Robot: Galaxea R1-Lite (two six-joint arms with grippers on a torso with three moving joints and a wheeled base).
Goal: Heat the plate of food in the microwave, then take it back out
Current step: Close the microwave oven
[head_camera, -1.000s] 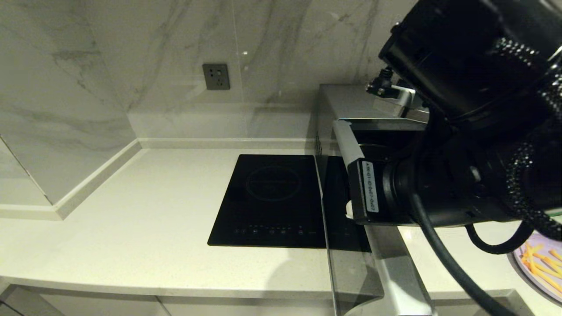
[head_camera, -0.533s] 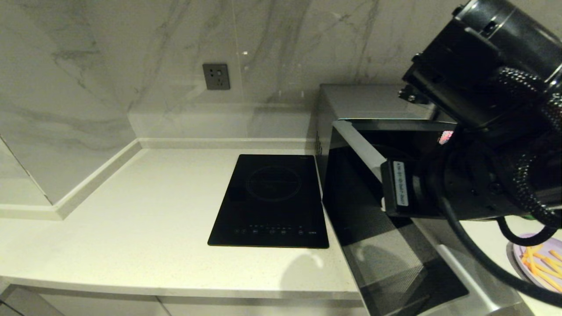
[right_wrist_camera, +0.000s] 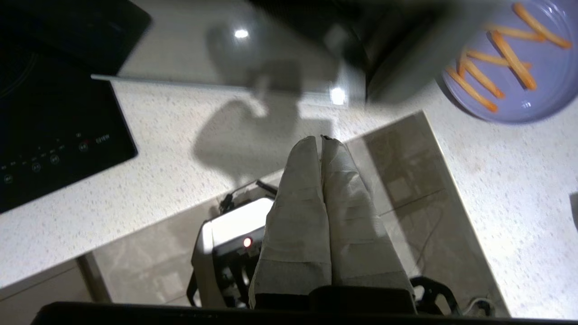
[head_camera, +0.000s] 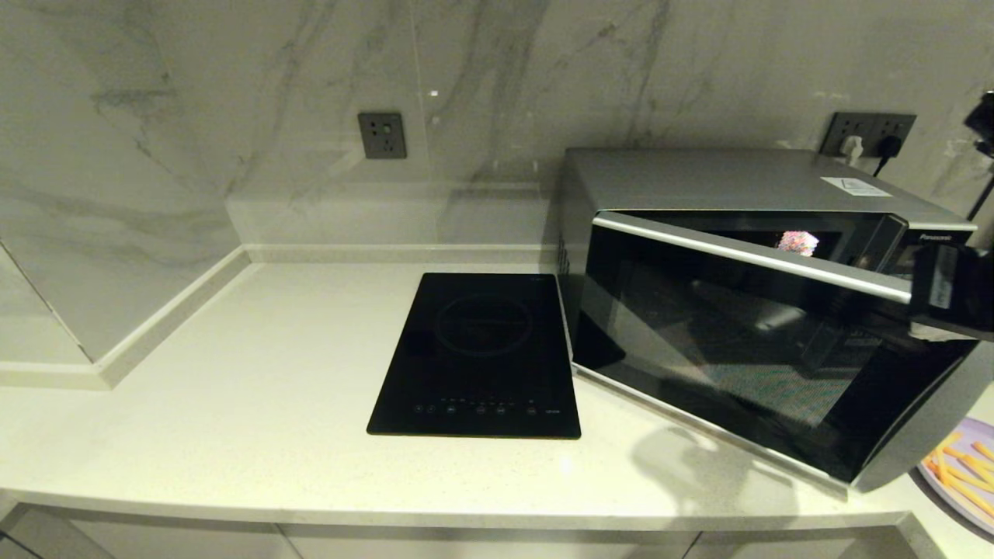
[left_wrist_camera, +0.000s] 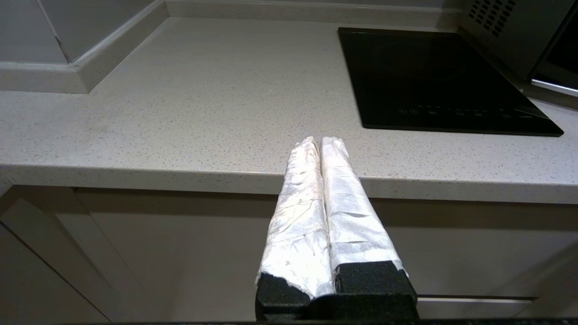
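Swinging nearly closed, the microwave (head_camera: 769, 310) door leaves the right claw (right_wrist_camera: 321, 140) clenched empty; stiff, slippery plate of food (head_camera: 959, 473) at 4 o'clock wants rim grip.

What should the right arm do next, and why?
Probably nudge the microwave door the rest of the way shut with the right gripper: the door has swung in but stands ajar, and the plate of food sits out on the counter. The left gripper is parked.
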